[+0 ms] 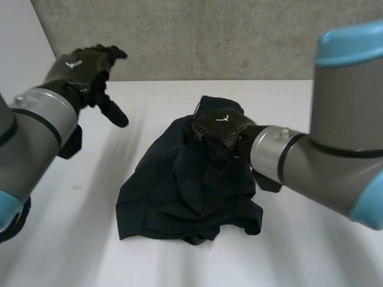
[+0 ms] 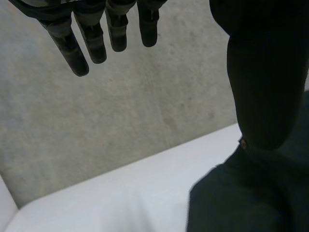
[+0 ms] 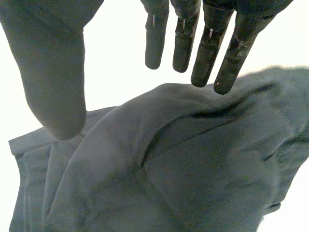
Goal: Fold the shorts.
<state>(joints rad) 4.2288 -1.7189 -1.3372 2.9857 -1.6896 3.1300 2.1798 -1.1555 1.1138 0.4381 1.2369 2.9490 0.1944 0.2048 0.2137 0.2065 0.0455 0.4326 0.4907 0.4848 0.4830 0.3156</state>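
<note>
I see the dark shorts (image 1: 179,197) bunched in a heap in the middle of the worktop (image 1: 72,239). My right hand (image 1: 218,127) is over their middle, fingers (image 3: 207,53) straight and spread, gripping nothing. My left hand (image 1: 84,67) hangs well off to the side above the worktop, fingers (image 2: 91,43) straight, holding nothing.

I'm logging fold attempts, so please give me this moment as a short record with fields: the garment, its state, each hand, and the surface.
garment: dark shorts
state: crumpled in a loose heap, not folded flat
surface: white table, grey wall behind
left hand: raised, off to the shorts' left side, fingers straight, holding nothing
right hand: over the middle of the shorts, fingers straight, thumb apart, no cloth pinched; whether it touches cannot be told
fold progress: none visible
</note>
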